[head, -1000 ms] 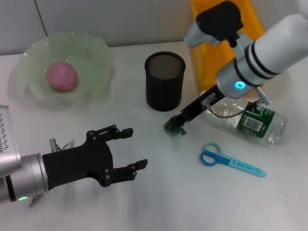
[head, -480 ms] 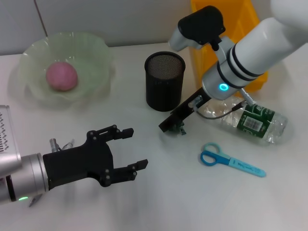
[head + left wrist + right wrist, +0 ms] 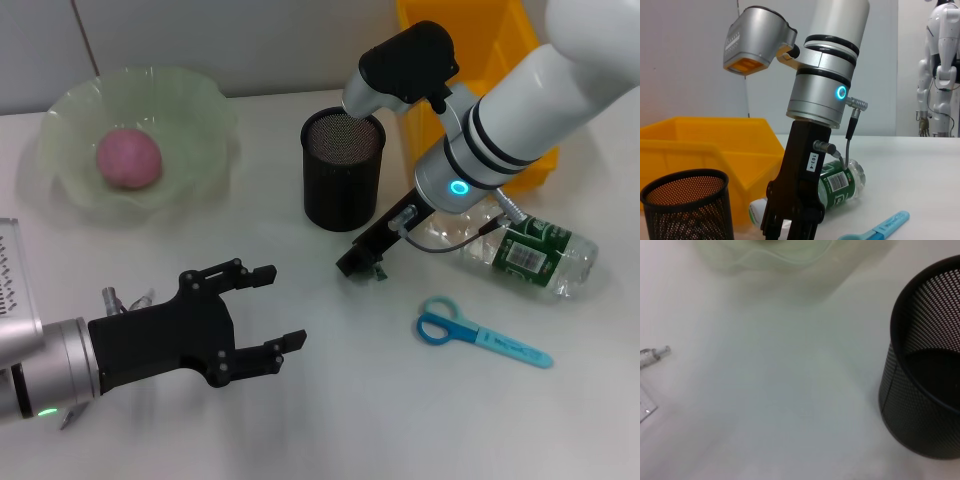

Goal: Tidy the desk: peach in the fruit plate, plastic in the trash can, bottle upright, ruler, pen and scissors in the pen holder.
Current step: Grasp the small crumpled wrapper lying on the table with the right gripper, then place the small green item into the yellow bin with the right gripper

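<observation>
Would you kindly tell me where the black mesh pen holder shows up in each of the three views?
Head view: the pen holder stands upper centre, beside the right gripper.
Left wrist view: lower left corner, before the yellow bin.
Right wrist view: right edge, cut off.
Shared landmark: the pen holder's round black rim.

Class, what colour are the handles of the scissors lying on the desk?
Blue, on the scissors; clearest in the head view.
</observation>
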Robot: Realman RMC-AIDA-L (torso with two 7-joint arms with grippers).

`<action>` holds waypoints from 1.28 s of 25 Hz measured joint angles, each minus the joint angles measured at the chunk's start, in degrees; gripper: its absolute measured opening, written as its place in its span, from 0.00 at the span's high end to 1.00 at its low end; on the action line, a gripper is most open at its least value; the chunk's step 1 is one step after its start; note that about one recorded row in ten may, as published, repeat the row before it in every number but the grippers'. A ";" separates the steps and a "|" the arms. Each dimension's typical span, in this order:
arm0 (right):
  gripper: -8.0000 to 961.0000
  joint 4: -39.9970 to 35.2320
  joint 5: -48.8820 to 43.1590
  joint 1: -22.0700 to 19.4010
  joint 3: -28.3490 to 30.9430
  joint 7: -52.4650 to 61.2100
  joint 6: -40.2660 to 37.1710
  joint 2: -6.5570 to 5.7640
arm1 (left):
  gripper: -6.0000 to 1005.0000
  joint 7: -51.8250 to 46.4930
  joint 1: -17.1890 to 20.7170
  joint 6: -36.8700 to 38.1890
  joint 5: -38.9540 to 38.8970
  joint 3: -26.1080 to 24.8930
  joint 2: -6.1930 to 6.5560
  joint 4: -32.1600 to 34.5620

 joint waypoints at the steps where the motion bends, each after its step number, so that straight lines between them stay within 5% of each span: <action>1: 0.25 0.01 -0.03 0.02 -0.01 0.00 0.00 -0.02 | 0.22 0.00 0.00 0.00 0.00 -0.02 0.00 0.00; 5: 0.43 0.02 -0.09 0.05 -0.04 -0.02 0.01 -0.09 | 0.22 0.00 -0.02 0.00 0.00 0.01 0.00 0.00; 7: 0.66 0.05 -0.11 0.00 -0.06 -0.15 0.01 -0.10 | 0.22 0.00 -0.03 0.00 0.00 0.01 0.00 0.00; 32: 0.64 -10.22 -0.12 -5.36 0.59 1.03 -6.19 -0.34 | 0.22 0.00 0.08 0.00 0.00 -0.26 0.00 0.00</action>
